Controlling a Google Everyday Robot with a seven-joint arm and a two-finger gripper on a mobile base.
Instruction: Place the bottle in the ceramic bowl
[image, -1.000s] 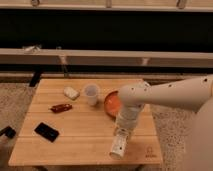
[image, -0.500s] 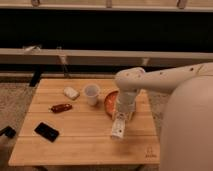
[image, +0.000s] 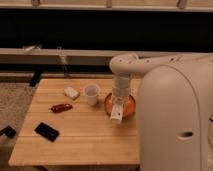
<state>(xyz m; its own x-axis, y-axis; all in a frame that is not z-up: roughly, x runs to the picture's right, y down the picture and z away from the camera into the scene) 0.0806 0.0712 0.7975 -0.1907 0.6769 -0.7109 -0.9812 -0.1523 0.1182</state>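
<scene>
Hanging over near rim of ceramic bowl (image: 128, 104), end effector (image: 118, 107) pointed downward from white arm (image: 150, 67). Bottle (image: 116, 112) was clamped in its fingers, held upright-ish, lower end overlapping bowl's front edge; contact with bowl could not be determined. Bowl sat right of centre on wooden counter (image: 75, 142). Translucent white cup (image: 91, 94) stood just left of bowl. Pale block (image: 71, 92) lay left of cup, red-brown oblong object (image: 61, 107) nearer, black phone (image: 46, 131) at front left.
</scene>
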